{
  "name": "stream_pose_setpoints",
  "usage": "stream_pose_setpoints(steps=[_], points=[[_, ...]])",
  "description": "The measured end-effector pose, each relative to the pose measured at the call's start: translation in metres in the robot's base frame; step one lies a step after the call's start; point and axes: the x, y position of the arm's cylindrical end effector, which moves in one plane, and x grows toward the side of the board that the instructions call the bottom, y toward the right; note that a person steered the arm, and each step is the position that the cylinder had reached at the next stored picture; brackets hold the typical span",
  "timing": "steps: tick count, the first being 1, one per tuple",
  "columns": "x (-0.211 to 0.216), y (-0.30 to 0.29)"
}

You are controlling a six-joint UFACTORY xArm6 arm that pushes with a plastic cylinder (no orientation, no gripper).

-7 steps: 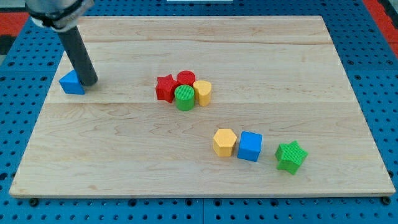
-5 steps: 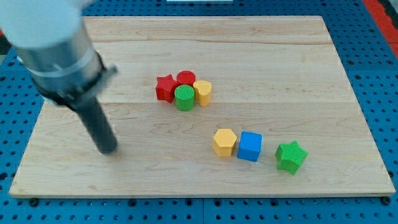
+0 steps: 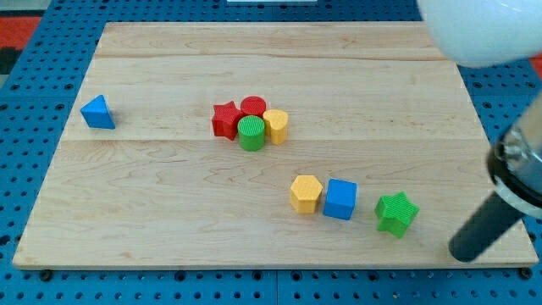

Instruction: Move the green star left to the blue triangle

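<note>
Near the view's bottom right corner of the tabletop point(image 3: 169, 169), my tip point(image 3: 462, 254) rests on the wood, the dark rod slanting up from it toward the view's right edge. My tool is only this bare rod: it has nothing that opens or closes, and it grasps nothing and touches no block. The green star point(image 3: 396, 213) lies just to the view's left of my tip and a little higher, near it but apart, with a strip of bare wood between them.

The blue triangle point(image 3: 98, 113) sits alone far off at the view's left edge, in the upper half, well apart from the star.

I count eight blocks: two green, two blue, two red, two yellow. Just left of the star stands the blue cube point(image 3: 340, 199), and touching that cube's left side is the yellow hexagon point(image 3: 306, 193); these two and the star make a short row. They lie directly to the view's left of the star.

Higher up, around the middle of the tabletop, four blocks huddle together: the red star point(image 3: 225, 119) on the left, the red cylinder point(image 3: 253, 107) at the top, the green cylinder point(image 3: 251, 134) in front, and the yellow heart point(image 3: 276, 126) on the right, all touching or nearly so
</note>
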Motion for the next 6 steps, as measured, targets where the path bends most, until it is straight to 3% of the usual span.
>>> stream_pose_setpoints(steps=[2,6], points=[[-0.042,-0.072],[-0.075,-0.038]])
